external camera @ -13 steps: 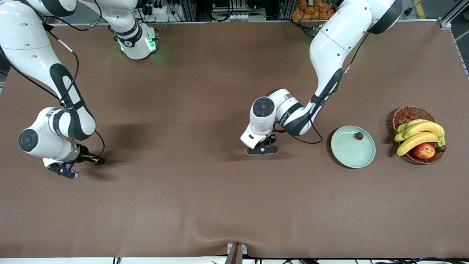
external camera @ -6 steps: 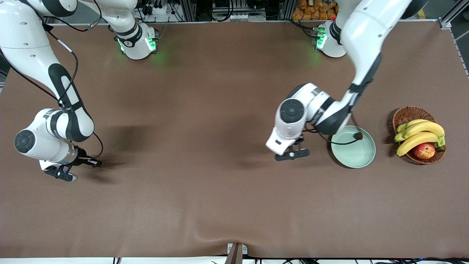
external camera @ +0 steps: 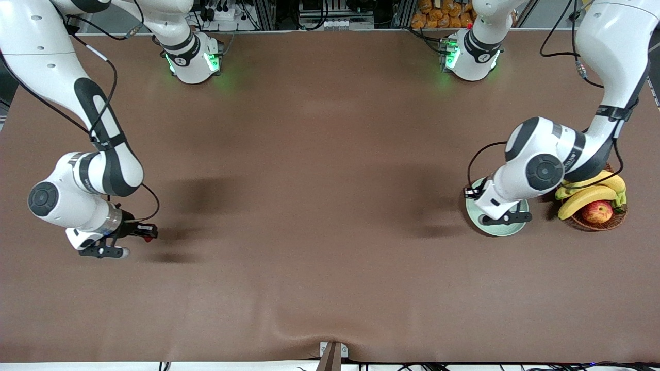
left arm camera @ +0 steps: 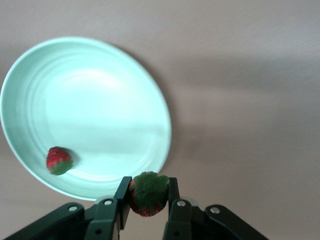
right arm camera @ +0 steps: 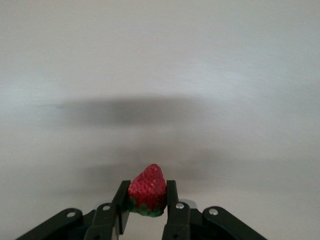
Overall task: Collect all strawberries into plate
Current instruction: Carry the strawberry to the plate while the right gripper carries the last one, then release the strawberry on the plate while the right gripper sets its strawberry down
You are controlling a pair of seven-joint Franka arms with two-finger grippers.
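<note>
A brown table (external camera: 319, 206) seen from above, with two white robot arms reaching over it. The left gripper (left arm camera: 148, 210) hangs over the pale mint-green plate (external camera: 490, 228) at the left arm's end of the table, its fingers pinching a strawberry (left arm camera: 148, 192) whose leafy green top faces the wrist camera. A second strawberry (left arm camera: 59, 160) lies inside the plate, close to the rim. Just beside the plate, nearer the table's end, sits a wicker basket (external camera: 616, 219) holding bananas (external camera: 588, 198) and a red-yellow apple (external camera: 597, 211); the left arm partly covers it. At the right arm's end of the table, well apart from the plate, the right gripper (right arm camera: 147, 212) is over bare tabletop, its fingers pinching a third strawberry (right arm camera: 147, 190) with the red tip pointing away from the wrist.
</note>
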